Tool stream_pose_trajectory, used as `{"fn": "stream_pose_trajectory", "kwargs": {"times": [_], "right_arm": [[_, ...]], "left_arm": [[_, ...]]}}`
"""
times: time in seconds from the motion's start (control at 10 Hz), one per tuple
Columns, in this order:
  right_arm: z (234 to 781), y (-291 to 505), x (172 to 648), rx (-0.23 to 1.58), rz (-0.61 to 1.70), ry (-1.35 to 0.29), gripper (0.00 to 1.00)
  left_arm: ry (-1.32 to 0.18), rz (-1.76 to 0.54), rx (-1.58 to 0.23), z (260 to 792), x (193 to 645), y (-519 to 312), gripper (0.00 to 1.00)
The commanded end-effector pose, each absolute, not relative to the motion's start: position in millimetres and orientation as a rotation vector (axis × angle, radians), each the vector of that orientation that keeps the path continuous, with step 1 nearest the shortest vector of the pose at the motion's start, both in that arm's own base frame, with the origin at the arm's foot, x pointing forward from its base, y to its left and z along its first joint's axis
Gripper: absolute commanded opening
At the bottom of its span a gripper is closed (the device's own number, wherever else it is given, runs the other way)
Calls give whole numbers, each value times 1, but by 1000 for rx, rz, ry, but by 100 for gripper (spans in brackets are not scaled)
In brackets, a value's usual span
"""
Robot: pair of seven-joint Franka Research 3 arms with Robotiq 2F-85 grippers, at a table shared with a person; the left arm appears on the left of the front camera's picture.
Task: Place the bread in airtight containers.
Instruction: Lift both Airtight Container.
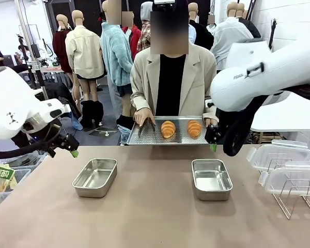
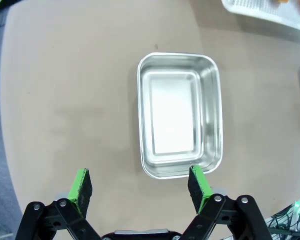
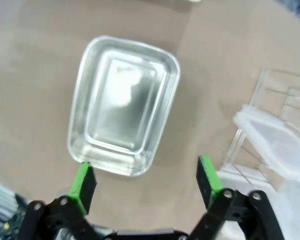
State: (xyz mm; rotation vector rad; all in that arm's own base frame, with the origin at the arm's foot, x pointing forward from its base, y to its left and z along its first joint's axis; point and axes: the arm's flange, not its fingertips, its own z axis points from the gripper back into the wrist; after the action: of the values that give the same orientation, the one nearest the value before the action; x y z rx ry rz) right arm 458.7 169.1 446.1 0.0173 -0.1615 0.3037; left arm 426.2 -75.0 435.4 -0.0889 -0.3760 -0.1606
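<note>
Two golden croissants, the bread, lie on a perforated steel tray (image 1: 144,137) that a person holds at the table's far edge: one (image 1: 168,128) left, one (image 1: 194,128) right. Two empty steel containers sit on the table, one at left (image 1: 95,177) (image 2: 180,114) and one at right (image 1: 211,179) (image 3: 124,104). My left gripper (image 1: 72,150) (image 2: 140,187) hovers open above the table, left of the left tin. High over the right tin, near the tray's right end, hangs my right gripper (image 1: 213,145) (image 3: 145,180), also open.
Clear plastic lids (image 1: 279,157) (image 3: 277,145) are stacked at the table's right edge over a wire rack (image 1: 297,194). A bin with a green packet (image 1: 1,178) stands off the table's left side. The person's hands (image 1: 143,117) grip the tray's ends.
</note>
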Motion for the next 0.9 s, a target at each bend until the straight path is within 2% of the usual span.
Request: {"fn": "stream_pose_trajectory", "kwargs": {"times": [0.0, 0.4, 0.8], "right_arm": [[427, 167, 479, 65, 278, -118, 100], [382, 155, 490, 76, 250, -18, 100], [341, 164, 495, 18, 219, -48, 100]], "left_arm": [[-336, -164, -87, 422, 450, -73, 100], [-235, -154, -140, 374, 478, -66, 100], [-156, -193, -94, 340, 516, -79, 100]]}}
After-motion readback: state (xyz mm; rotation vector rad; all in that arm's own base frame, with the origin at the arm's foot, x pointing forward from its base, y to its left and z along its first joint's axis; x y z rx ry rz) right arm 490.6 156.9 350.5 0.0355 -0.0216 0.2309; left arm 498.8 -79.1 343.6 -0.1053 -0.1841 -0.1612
